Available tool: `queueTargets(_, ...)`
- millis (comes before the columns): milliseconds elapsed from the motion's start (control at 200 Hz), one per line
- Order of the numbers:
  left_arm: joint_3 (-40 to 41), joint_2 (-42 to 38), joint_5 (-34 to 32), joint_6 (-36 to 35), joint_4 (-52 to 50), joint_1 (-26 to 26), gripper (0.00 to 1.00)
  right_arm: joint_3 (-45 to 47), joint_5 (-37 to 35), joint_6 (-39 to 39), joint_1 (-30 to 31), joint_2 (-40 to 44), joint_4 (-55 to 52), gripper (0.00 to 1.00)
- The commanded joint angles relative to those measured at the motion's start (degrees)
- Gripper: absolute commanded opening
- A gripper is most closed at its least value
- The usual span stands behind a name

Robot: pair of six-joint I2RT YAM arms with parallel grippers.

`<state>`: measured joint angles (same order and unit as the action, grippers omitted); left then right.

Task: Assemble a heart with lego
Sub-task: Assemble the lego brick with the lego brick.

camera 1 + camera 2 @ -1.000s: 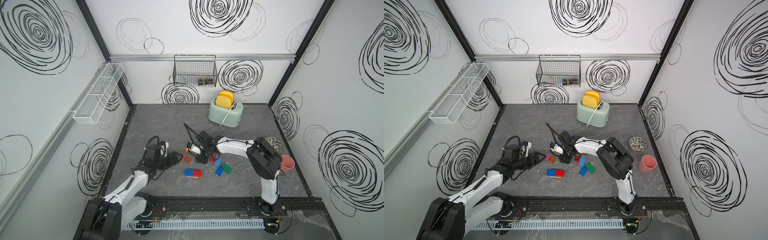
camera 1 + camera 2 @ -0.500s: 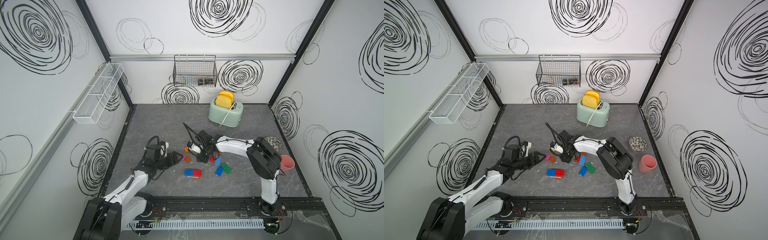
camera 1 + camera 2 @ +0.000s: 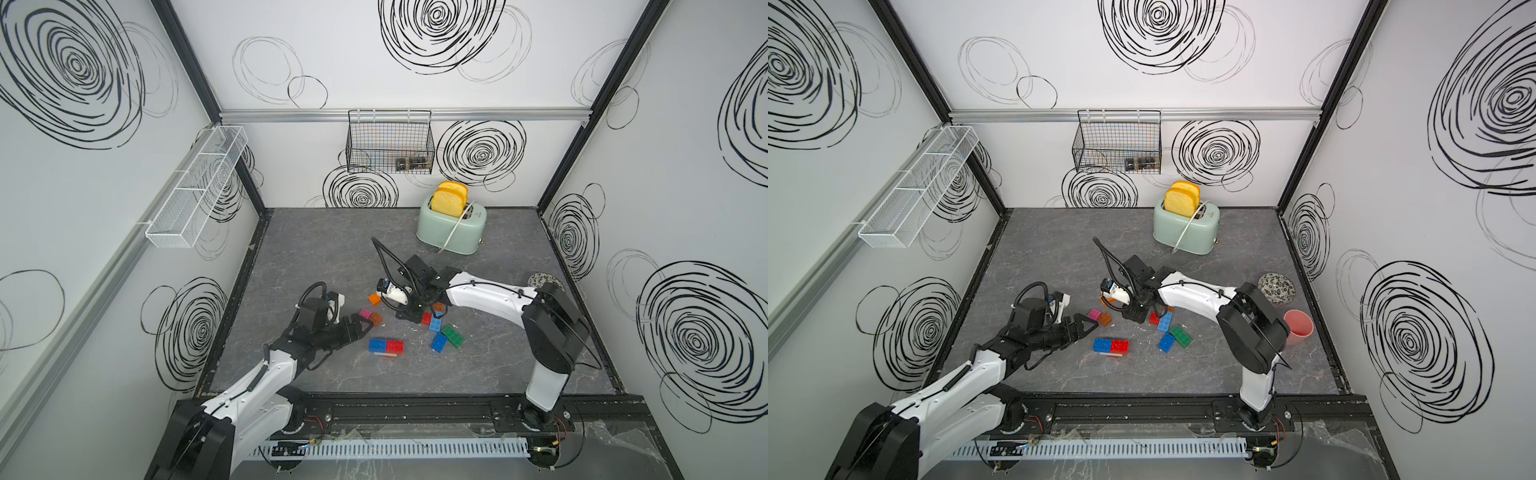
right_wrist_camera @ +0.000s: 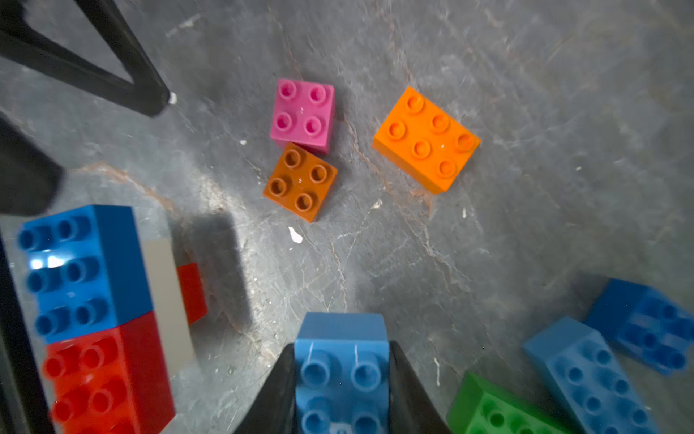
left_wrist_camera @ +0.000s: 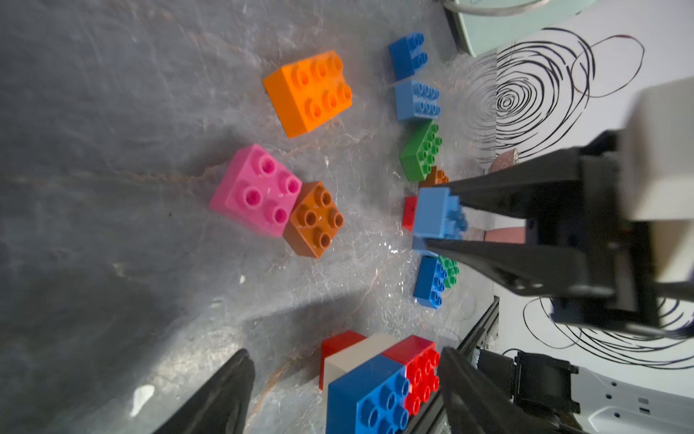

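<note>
Reaching in low from the left, your left gripper [image 3: 1087, 323] hovers over the dark grey surface [image 3: 324, 257] with its jaws spread wide and nothing between them. Just past its tips sit a pink square brick [image 3: 365, 312] and a brown square brick [image 3: 376, 318], studs up and touching at a corner. A little farther back lies an orange six-stud brick [image 3: 375, 299], apart from both.

Toward the front edge is a small built piece. A blue brick [image 3: 377, 345] and a red brick [image 3: 395, 345] sit side by side on a white brick [image 5: 356, 357], and a second red brick [image 5: 338, 344] shows beneath.

To the right of these, your right gripper [image 4: 341, 349] points down near the middle of the surface. Its jaws are closed on a light blue brick [image 4: 340, 372] whose studs face the wrist camera. Whether that brick is clear of the surface cannot be told.

Beside it lies loose lego, close together:
- a small red brick [image 3: 426, 318]
- a light blue oblong brick [image 3: 435, 325]
- a green oblong brick [image 3: 453, 336]
- a darker blue oblong brick [image 3: 439, 342]

Far back on the right stands a mint green toaster [image 3: 451, 230] holding two slices of toast [image 3: 449, 197].
</note>
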<state>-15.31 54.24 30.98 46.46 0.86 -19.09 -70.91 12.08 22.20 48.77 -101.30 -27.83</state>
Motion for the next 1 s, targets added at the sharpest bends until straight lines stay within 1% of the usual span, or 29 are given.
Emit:
queueTargets(0, 2.17, -2.54, -1.58, 3.50, 1.81, -1.97, 0.84, 2.10, 2.06, 3.85, 1.04, 3.76, -1.90, 0.26)
queueTargets(105, 4.81, -4.82, -1.72, 5.61, 4.02, -3.90, 0.85, 2.78, 1.28, 4.42, 2.72, 6.17, -3.03, 0.26)
queueTargets(220, 6.82, -5.53, -1.45, 7.10, 6.78, -6.02, 0.85, 3.26, 1.05, 4.29, 5.17, 8.05, -4.59, 0.26)
queueTargets(315, 7.61, -5.82, -2.55, 7.79, 7.88, -8.93, 0.85, 4.13, 1.00, 4.13, 7.39, 9.28, -5.19, 0.26)
queueTargets(390, 8.48, -6.13, -3.67, 8.47, 8.58, -10.10, 0.84, 4.50, 1.26, 3.66, 8.48, 9.84, -5.21, 0.26)
queueTargets(540, 9.87, -5.37, -3.84, 9.69, 11.68, -10.22, 0.83, 4.49, 3.33, 3.64, 9.56, 9.51, -5.74, 0.26)
queueTargets(645, 9.36, -3.40, -3.30, 9.43, 13.22, -10.44, 0.79, 3.83, 3.84, 3.82, 9.84, 8.20, -6.10, 0.26)
queueTargets(700, 9.49, -2.62, -3.59, 9.30, 13.69, -10.61, 0.75, 3.59, 4.34, 4.06, 9.93, 7.43, -6.23, 0.26)
queueTargets(826, 10.69, -1.33, -3.48, 10.22, 17.11, -10.70, 0.73, 2.74, 4.36, 4.24, 10.29, 5.74, -6.74, 0.26)
queueTargets(996, 11.07, -0.56, -4.17, 10.04, 17.07, -11.21, 0.69, 1.62, 4.01, 4.06, 10.55, 3.83, -7.21, 0.26)
